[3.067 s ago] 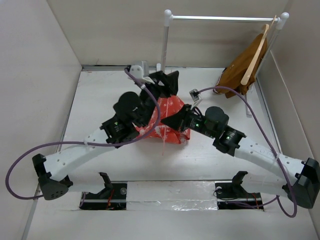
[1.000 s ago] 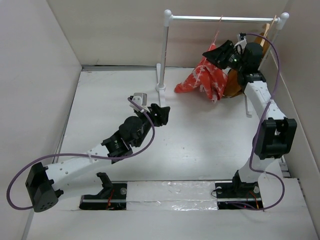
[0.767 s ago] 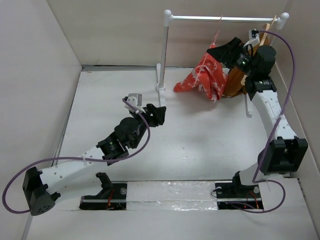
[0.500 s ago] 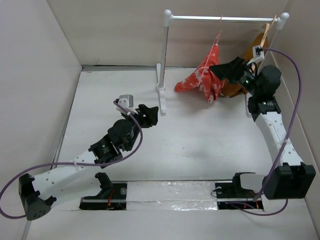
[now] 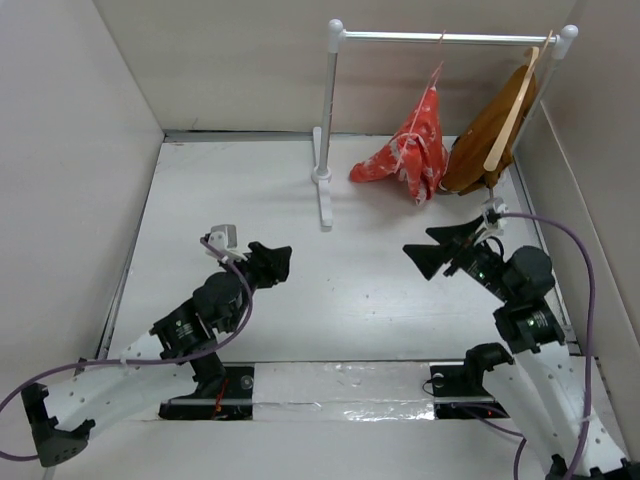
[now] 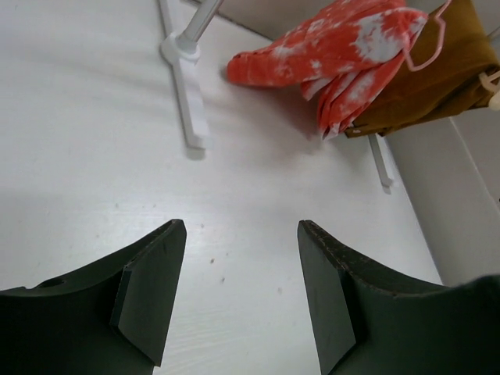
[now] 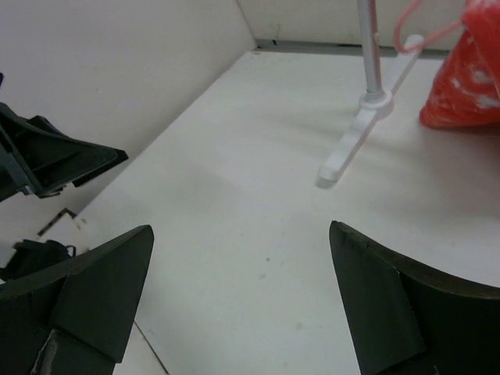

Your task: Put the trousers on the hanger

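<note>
The orange-red trousers with white splotches hang draped over the pale-pink hanger, whose hook is on the white rail. Their lower end spreads out to the left, near the table. The left wrist view shows the trousers and hanger far ahead. My left gripper is open and holds nothing over the table's near left. My right gripper is open wide and holds nothing, well in front of the rack. In the right wrist view the trousers sit at the right edge.
A mustard-brown garment on a wooden hanger hangs at the rail's right end, touching the trousers. The rack's left post and foot stand mid-table. White walls close in the left, back and right sides.
My right gripper opened, let go at the rail and drew back toward the near edge. The left arm drew back to the near left. The trousers now hang on the rail by themselves.
</note>
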You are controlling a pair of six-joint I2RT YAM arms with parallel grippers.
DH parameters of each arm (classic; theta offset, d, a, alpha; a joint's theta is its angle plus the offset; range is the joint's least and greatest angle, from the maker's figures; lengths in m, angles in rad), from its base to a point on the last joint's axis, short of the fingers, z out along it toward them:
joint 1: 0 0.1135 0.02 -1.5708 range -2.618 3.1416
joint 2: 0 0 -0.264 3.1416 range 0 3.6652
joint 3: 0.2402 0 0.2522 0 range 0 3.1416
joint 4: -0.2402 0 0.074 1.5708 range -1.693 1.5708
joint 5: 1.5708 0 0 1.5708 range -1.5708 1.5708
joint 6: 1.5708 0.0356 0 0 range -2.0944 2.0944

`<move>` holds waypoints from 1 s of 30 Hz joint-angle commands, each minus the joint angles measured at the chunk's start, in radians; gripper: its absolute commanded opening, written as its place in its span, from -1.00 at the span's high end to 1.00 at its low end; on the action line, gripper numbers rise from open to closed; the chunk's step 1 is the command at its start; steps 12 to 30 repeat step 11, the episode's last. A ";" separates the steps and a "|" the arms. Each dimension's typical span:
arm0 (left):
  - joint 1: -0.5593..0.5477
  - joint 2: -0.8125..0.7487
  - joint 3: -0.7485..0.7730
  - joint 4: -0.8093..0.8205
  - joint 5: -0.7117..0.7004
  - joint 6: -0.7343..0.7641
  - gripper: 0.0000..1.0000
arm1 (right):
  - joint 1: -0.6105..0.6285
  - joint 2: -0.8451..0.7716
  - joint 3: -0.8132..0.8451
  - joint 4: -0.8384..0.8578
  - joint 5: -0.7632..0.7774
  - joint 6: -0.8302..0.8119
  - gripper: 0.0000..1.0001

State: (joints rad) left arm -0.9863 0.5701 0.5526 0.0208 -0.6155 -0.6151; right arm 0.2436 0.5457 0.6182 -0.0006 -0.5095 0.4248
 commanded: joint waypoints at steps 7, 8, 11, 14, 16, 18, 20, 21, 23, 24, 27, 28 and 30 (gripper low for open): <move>0.003 -0.266 -0.195 -0.074 0.033 -0.101 -0.12 | 0.008 -0.067 -0.199 -0.130 0.060 -0.070 -1.00; 0.003 -0.269 -0.195 -0.070 0.039 -0.100 -0.11 | 0.008 -0.052 -0.192 -0.127 0.055 -0.075 -1.00; 0.003 -0.250 -0.181 -0.079 0.036 -0.103 -0.11 | 0.008 0.008 -0.158 -0.102 0.037 -0.083 -1.00; 0.003 -0.250 -0.181 -0.079 0.036 -0.103 -0.11 | 0.008 0.008 -0.158 -0.102 0.037 -0.083 -1.00; 0.003 -0.250 -0.181 -0.079 0.036 -0.103 -0.11 | 0.008 0.008 -0.158 -0.102 0.037 -0.083 -1.00; 0.003 -0.250 -0.181 -0.079 0.036 -0.103 -0.11 | 0.008 0.008 -0.158 -0.102 0.037 -0.083 -1.00; 0.003 -0.250 -0.181 -0.079 0.036 -0.103 -0.11 | 0.008 0.008 -0.158 -0.102 0.037 -0.083 -1.00; 0.003 -0.250 -0.181 -0.079 0.036 -0.103 -0.11 | 0.008 0.008 -0.158 -0.102 0.037 -0.083 -1.00; 0.003 -0.250 -0.181 -0.079 0.036 -0.103 -0.11 | 0.008 0.008 -0.158 -0.102 0.037 -0.083 -1.00; 0.003 -0.250 -0.181 -0.079 0.036 -0.103 -0.11 | 0.008 0.008 -0.158 -0.102 0.037 -0.083 -1.00; 0.003 -0.250 -0.181 -0.079 0.036 -0.103 -0.11 | 0.008 0.008 -0.158 -0.102 0.037 -0.083 -1.00; 0.003 -0.250 -0.181 -0.079 0.036 -0.103 -0.11 | 0.008 0.008 -0.158 -0.102 0.037 -0.083 -1.00; 0.003 -0.250 -0.181 -0.079 0.036 -0.103 -0.11 | 0.008 0.008 -0.158 -0.102 0.037 -0.083 -1.00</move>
